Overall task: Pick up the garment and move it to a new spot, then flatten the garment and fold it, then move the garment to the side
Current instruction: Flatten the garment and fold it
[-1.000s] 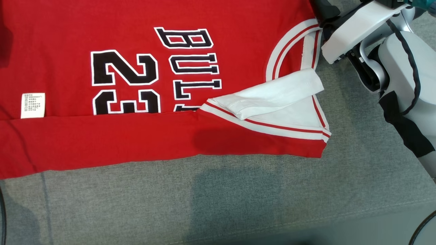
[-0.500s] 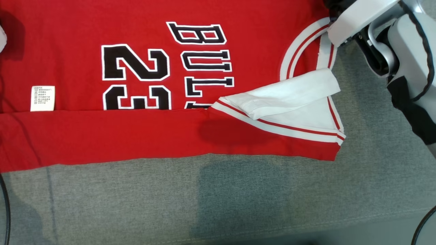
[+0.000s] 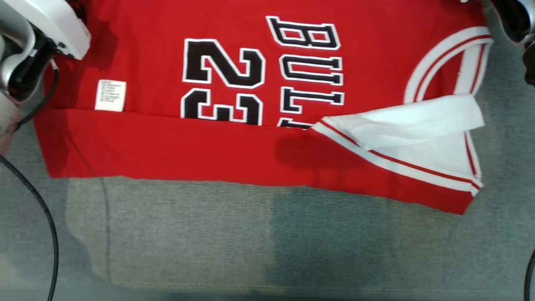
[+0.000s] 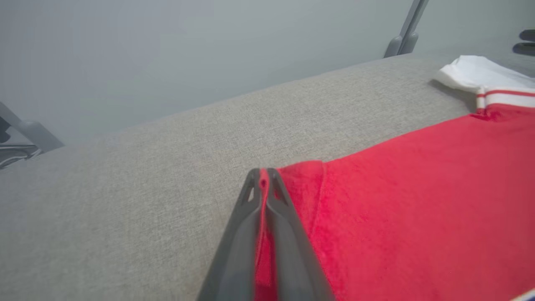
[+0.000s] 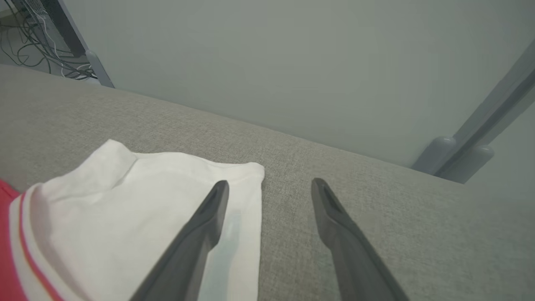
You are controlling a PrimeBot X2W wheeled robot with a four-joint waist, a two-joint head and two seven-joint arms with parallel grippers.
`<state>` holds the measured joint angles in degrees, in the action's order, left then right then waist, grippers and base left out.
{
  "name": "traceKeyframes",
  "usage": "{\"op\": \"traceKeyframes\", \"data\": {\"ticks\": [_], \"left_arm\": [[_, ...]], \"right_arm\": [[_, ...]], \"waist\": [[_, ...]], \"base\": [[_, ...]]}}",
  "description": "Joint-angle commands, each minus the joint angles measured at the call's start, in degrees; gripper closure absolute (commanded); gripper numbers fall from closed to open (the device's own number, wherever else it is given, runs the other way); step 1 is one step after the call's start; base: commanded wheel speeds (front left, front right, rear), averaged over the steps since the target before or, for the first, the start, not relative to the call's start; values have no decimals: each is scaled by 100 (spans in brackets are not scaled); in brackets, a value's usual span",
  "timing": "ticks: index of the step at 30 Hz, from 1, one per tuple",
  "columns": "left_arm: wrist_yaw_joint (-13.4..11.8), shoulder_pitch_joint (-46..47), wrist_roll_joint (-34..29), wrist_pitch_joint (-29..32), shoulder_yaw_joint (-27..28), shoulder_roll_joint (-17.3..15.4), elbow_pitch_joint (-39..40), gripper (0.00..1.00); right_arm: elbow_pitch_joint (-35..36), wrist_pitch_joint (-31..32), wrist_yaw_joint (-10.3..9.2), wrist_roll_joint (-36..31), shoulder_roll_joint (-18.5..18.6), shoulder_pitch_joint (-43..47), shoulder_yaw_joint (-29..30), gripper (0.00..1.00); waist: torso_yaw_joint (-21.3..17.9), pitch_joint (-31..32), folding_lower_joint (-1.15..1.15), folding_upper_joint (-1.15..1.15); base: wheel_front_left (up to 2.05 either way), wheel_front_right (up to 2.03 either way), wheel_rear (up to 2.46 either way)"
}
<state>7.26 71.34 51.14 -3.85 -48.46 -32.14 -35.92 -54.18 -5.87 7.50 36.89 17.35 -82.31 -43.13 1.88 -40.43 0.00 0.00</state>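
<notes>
On the grey cushion (image 3: 209, 242) we find the jersey (image 3: 234, 150), near edge already folded over. Our left gripper (image 4: 262, 173) pinches the red corner (image 4: 303, 177), jaws closed on cloth, probably to draw the next fold; our right gripper (image 5: 269, 187) hovers, jaws apart, above the white sleeve (image 5: 138, 200).

Jersey (image 3: 167, 146) upper part cut off at top edge; care label (image 3: 110, 95) print illegible; lettering (image 3: 311, 62) partly under fold.

Open cushion surface (image 3: 209, 242) below the jersey (image 3: 167, 146)
</notes>
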Motion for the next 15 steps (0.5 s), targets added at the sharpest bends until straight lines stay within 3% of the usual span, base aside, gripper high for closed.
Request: {"op": "traceKeyframes", "data": {"ticks": [1, 8, 15], "left_arm": [[23, 215, 52, -98, 100, -276, 100, 100], [23, 393, 186, -507, -382, -74, 305, 100], [23, 511, 338, -748, -772, -10, 365, 100]], "right_arm": [[-27, 122, -1, 40, -18, -36, -8, 0], [-704, 557, -1, 208, -44, -488, 70, 0], [-1005, 742, -1, 350, -189, -631, 90, 0]], "waist": [[225, -84, 0, 0], [658, -245, 0, 0], [801, -303, 0, 0]], "base": [[0, 0, 0], [0, 0, 0], [0, 0, 0]]}}
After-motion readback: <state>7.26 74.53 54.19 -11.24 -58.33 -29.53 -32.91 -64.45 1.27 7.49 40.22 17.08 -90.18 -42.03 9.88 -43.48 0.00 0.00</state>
